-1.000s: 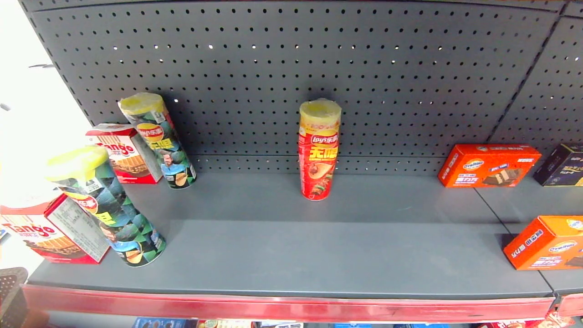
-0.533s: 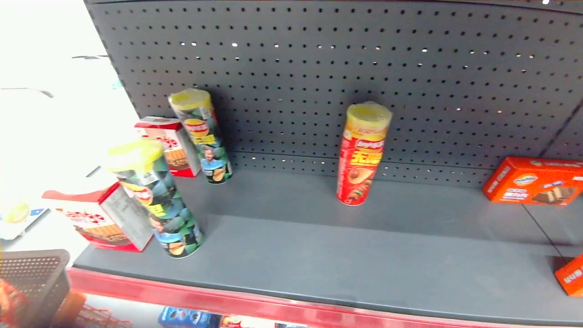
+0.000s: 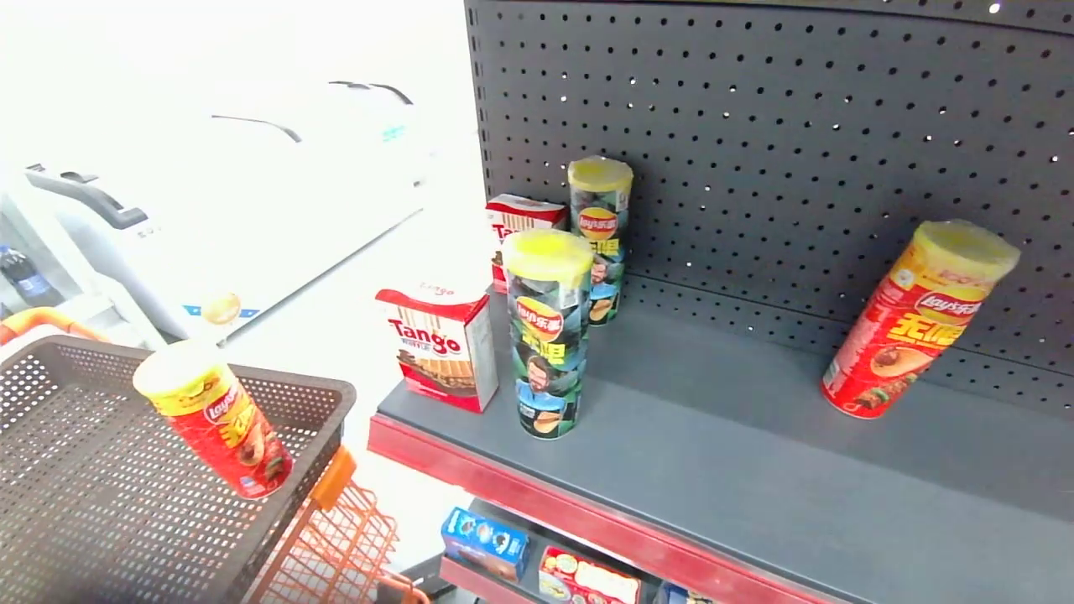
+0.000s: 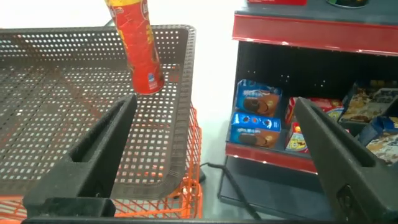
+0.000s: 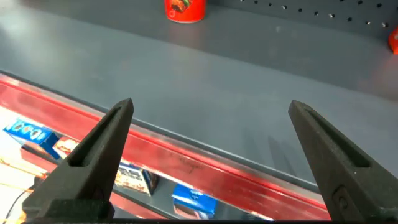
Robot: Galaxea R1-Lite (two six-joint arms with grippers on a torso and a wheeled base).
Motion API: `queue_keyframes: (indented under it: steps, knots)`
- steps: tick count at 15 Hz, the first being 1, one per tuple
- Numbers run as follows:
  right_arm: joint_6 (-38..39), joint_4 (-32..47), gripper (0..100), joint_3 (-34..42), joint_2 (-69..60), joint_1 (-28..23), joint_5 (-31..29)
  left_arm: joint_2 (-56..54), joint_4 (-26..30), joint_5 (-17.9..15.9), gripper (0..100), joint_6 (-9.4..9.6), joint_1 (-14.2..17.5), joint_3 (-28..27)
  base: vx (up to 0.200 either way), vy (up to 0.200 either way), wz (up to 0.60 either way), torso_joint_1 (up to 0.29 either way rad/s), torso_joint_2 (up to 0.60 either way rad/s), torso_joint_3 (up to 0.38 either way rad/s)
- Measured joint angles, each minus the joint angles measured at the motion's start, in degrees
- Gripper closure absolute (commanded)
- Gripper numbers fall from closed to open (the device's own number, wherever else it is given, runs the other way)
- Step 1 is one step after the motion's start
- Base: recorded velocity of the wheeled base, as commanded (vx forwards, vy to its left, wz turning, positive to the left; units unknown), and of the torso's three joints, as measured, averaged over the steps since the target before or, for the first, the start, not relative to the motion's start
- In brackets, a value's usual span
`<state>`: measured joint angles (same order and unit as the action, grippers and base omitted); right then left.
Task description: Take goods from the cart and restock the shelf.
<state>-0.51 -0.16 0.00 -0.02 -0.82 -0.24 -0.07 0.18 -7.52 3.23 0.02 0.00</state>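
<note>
Now the head view has swung left, off the shelf (image 3: 713, 470); the cart (image 3: 277, 379) comes in, a red chip can (image 3: 216, 428) standing inside. Left gripper (image 4: 214, 106) and right gripper (image 5: 208, 109) gape wide, empty; pickup looks next.

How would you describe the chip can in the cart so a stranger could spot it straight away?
Left of the grey shelf sits a dark perforated basket on an orange cart. Inside it, near the side closest to the shelf, is a red can with a pale yellow lid. Its red twin is on the shelf by the pegboard, and the other two cans are dark blue-green.
</note>
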Motion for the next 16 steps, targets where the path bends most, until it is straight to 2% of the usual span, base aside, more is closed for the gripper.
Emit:
queue_keyframes:
  steps: [7,9,13,14,16]
  knots:
    - [0.0,0.0,0,0.0,0.0,0.05,-0.02,0.0,0.0,-0.17,0,0.35,0.07,-0.02,0.0,0.0,0.0,0.0,0.0,0.0]
    - [0.02,0.0,0,0.0,0.0,0.02,-0.02,0.0,0.06,0.77,0,0.46,0.11,-0.16,0.0,0.0,0.0,0.0,0.0,0.0]
    - [0.0,0.0,0,0.0,0.0,0.05,-0.02,5.61,1.48,3.97,0,3.04,0.27,-8.23,0.0,0.0,0.0,0.0,0.0,0.0]
    - [0.02,0.0,0,0.0,0.0,0.02,-0.02,9.55,1.56,5.69,0,3.19,0.05,-11.0,0.0,0.0,0.0,0.0,0.0,0.0]
    - [0.0,0.02,0,0.0,0.0,0.02,-0.02,17.85,1.54,6.79,0,2.12,0.77,-15.35,0.0,0.0,0.0,0.0,0.0,0.0]
